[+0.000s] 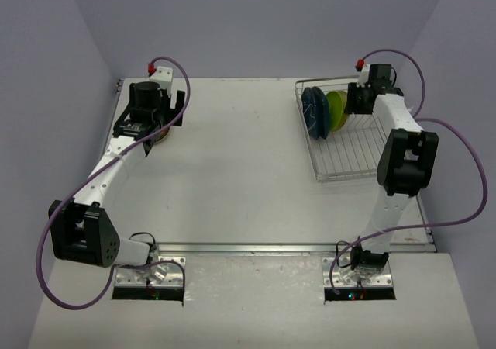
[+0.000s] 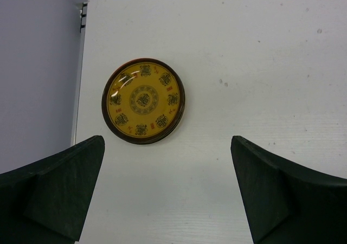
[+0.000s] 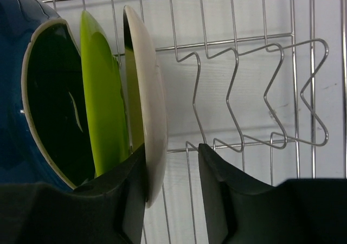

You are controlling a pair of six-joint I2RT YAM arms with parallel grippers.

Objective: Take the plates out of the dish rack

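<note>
Part-open and empty, the right end effector (image 3: 172, 151) straddles the pale-backed plate (image 3: 152, 108) in the dish rack (image 3: 232, 40) and should close squarely before lifting straight up.

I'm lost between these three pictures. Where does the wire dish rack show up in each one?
Top external: the dish rack sits at the upper right, with plates standing in its far end.
Left wrist: not in it.
Right wrist: the dish rack fills the whole background, seen close up.
Shared landmark: the blue plate, which is at the far left edge of the right wrist view.
</note>
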